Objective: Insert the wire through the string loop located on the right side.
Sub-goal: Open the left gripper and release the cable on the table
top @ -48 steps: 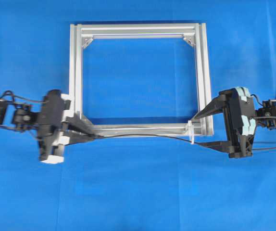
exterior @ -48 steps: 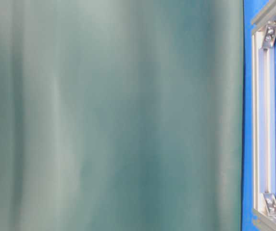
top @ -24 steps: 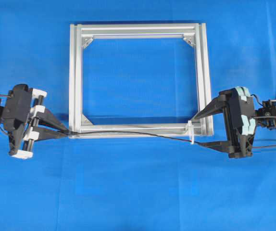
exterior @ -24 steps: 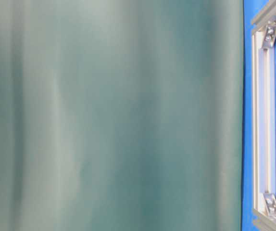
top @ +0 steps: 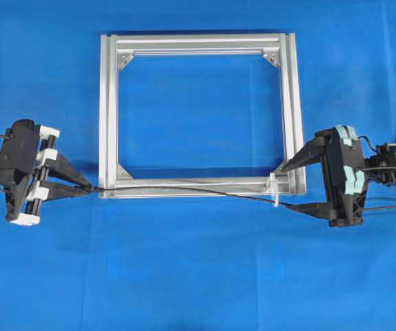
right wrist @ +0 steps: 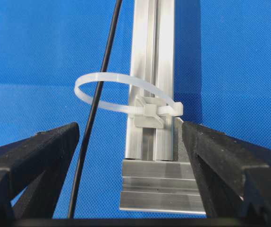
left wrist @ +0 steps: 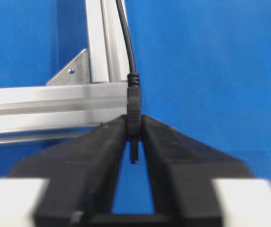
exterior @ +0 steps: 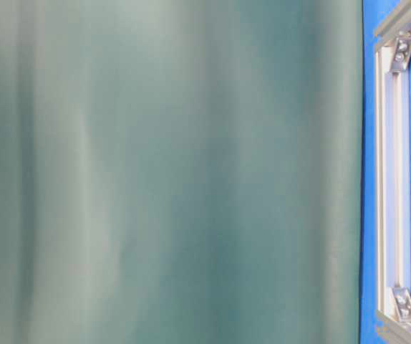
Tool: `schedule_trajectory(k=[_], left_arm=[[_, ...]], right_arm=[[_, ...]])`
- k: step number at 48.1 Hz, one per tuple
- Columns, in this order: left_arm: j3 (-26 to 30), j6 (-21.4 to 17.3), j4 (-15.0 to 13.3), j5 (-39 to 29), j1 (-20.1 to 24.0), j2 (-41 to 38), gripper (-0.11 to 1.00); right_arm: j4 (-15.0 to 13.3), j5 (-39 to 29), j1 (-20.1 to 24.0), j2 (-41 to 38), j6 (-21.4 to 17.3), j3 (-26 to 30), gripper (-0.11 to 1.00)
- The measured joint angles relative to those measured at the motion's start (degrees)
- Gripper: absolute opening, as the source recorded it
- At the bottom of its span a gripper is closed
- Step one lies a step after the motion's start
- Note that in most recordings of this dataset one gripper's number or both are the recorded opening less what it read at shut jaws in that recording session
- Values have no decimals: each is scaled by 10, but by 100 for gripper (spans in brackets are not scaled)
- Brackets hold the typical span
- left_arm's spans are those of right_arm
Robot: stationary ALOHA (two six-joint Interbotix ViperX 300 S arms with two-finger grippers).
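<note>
The wire (top: pixel 184 189), thin and black, runs along the front rail of the aluminium frame (top: pixel 198 43). My left gripper (top: pixel 87 187), just outside the frame's front left corner, is shut on the wire's plug tip (left wrist: pixel 134 106). The left wrist view shows the plug pinched between the fingertips of the left gripper (left wrist: pixel 134 122). The string loop (top: pixel 274 191) stands whitish at the front right corner. In the right wrist view the wire (right wrist: pixel 95 104) passes through the string loop (right wrist: pixel 108 75). My right gripper (top: pixel 285 187) stands open around that corner; in its wrist view the right gripper (right wrist: pixel 131 135) holds nothing.
A blue cloth (top: pixel 198 276) covers the table. The table-level view shows the frame's far rail (exterior: pixel 392 179) with its corner brackets, beside a green backdrop (exterior: pixel 162 172). The wire trails on past the right gripper toward the right edge.
My left gripper has drawn back to the left with the plug, from over the front rail to outside the frame's left corner. The right gripper has stayed put and open.
</note>
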State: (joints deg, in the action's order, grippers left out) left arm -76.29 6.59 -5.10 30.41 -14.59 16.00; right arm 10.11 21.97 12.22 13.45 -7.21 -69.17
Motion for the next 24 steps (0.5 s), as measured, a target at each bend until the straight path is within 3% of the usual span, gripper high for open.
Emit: schedule_trajectory(k=[10, 24], left_arm=[[1, 2, 0, -8, 14, -1, 84], [1, 2, 0, -36, 25, 11, 80]], right_arm=[[1, -1, 0, 5, 1, 2, 95], [1, -8, 0, 24, 3, 5, 95]])
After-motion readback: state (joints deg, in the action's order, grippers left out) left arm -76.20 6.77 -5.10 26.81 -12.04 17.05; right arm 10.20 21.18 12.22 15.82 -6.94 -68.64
